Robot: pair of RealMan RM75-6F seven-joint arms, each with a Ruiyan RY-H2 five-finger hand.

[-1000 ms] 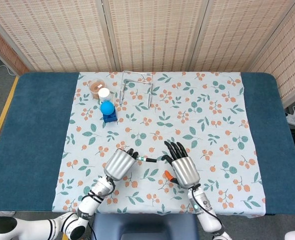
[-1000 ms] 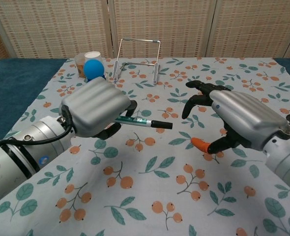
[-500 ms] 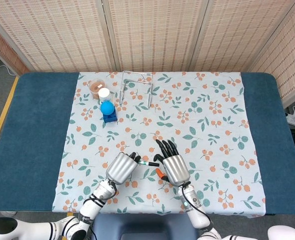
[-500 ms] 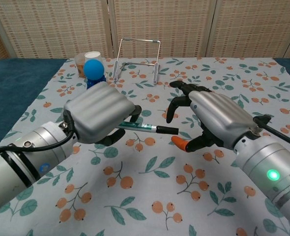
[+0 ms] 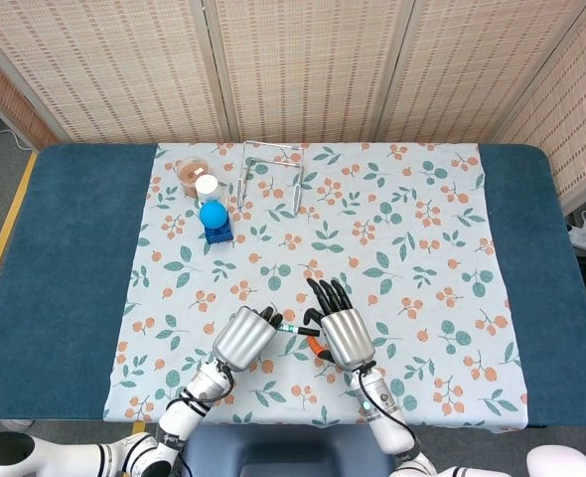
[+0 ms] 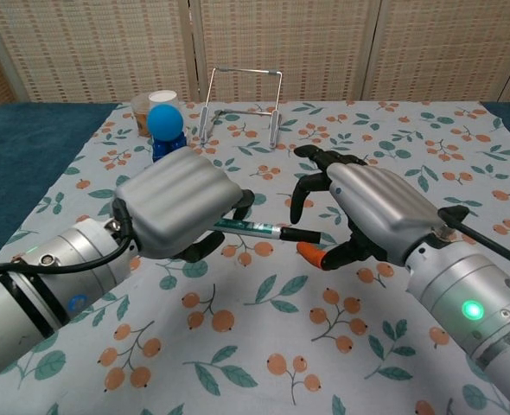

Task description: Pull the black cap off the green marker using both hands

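— Two hands meet over the near part of the flowered cloth (image 6: 264, 346); where exactly is the green marker (image 6: 251, 227)?

— Lifted above the cloth, lying roughly level. The left hand (image 6: 177, 203) has its fingers curled around the barrel, and the black cap (image 6: 300, 234) pokes out toward the right hand (image 6: 372, 212).

— Has the right hand taken the cap?

— Hard to say. Its dark fingers (image 6: 311, 177) arch apart over the cap end and its orange-tipped thumb (image 6: 311, 253) sits just below, but neither view shows them pressing on it. From the head view that end simply shows beside the right hand (image 5: 345, 333).

— And further out?

— At the far left of the cloth, a blue ball (image 6: 164, 121) on a blue block, with a white-lidded jar (image 6: 162, 98) and a brown cup (image 6: 140, 111) just behind it. Beside them stands a bent wire stand (image 6: 242, 95). The cloth lies on a table with teal covering (image 5: 74, 258), and woven screens (image 5: 303, 60) close off the back.
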